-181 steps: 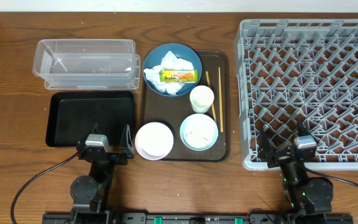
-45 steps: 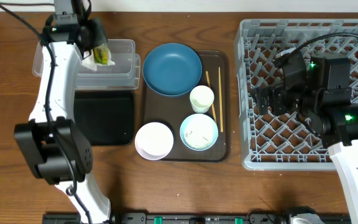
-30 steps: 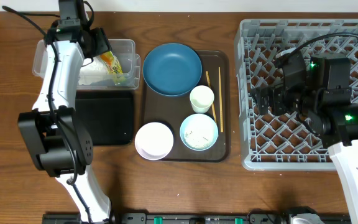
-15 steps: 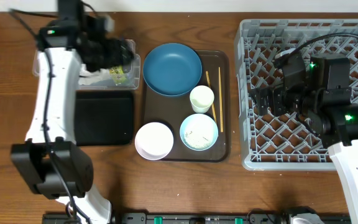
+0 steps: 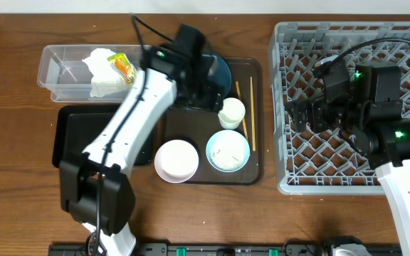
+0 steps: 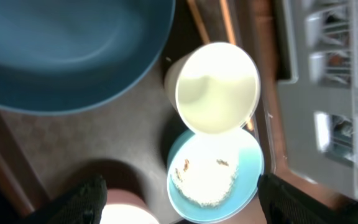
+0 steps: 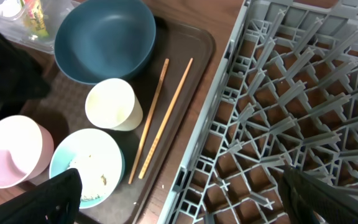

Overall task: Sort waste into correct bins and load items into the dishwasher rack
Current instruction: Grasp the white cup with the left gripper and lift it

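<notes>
The left gripper (image 6: pixel 180 190) hangs with its fingers spread wide and nothing between them, above the cup and the light blue bowl near the centre of the overhead frame. The right gripper (image 7: pixel 191 198) is likewise wide and empty, over the left part of the rack (image 5: pixel 376 43) at the right of the frame.

Lowest on the brown tray (image 5: pixel 248 67), the white bowl (image 5: pixel 176 160) and the light blue bowl (image 5: pixel 228 151) sit side by side, and there is rice (image 6: pixel 205 186) in the blue one. Just above the blue bowl stands the cup (image 5: pixel 231 112), upright, with the chopsticks (image 5: pixel 248 107) lying to its right. Higher up, the plate (image 5: pixel 221 71) is partly hidden by the left arm. The black tray (image 5: pixel 73 135) lies at centre left. In the upper left, the clear tub (image 5: pixel 62 71) holds the tissue (image 5: pixel 102 67) and the wrapper (image 5: pixel 124 69).
</notes>
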Robot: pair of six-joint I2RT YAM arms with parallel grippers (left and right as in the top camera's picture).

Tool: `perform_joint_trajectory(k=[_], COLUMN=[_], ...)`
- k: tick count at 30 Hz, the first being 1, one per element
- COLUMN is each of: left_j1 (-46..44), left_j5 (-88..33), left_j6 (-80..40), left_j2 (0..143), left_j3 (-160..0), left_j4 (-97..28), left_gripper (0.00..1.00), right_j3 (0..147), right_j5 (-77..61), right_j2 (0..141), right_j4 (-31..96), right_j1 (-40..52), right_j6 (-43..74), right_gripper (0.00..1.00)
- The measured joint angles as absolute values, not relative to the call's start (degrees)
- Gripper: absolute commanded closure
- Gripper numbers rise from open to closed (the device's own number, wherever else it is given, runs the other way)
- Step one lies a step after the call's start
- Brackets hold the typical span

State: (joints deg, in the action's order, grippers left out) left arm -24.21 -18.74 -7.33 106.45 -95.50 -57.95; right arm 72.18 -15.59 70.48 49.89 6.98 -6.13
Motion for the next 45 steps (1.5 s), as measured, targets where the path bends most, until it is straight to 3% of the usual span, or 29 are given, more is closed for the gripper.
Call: perform_joint_trajectory(k=[9,14,19,23,28,35,37,45], left_j1=[-28.16,-28.16,-28.16,-28.18,-28.36,-29.95,-30.59,-30.55], left_j5=[-12.82,-11.92,-11.55,-11.64,-11.62,-11.62,-11.64,-12.08], left_j6=[-14.61,-15.88,-17.34,-17.89,-18.50,-18.35,-18.55,-18.22], left_j2=[106.54,107.20,109.36,110.54,110.59,110.59,110.59,110.59], left_j3=[-85.34,-83.68,-83.57,-82.89,-82.65,-81.12,-79.96,-79.05], left_j4=[-41.43,-38.48,-38.35,-38.70,-38.85,-38.17,-37.67,-36.14], left_gripper=[0.26,0.31,0.44,0.48,0.67,0.81,0.94,0.94], right_j3=[72.18,72.16,72.16,72.18,72.18,72.16,72.18,72.18], right_j5=[-15.66,-15.66,-15.66,-15.66,-15.68,-15.66,-15.68,-15.68], right_j2=[70.48,70.48,70.48,70.48,70.48,70.48,70.48,70.48], right_j4=[49.91,49.91,49.91,49.93,49.93,50.70,51.07,51.22], right_j1=[6.98,6.98,6.98,6.98,6.98,6.98,6.98,6.98], right_j6=[-6.11,-6.11,-6.11,-6.11,-6.11,-6.11,-6.11,-6.11], right_gripper=[0.01,0.01,0.01,0.01,0.01,0.01,0.01,0.01])
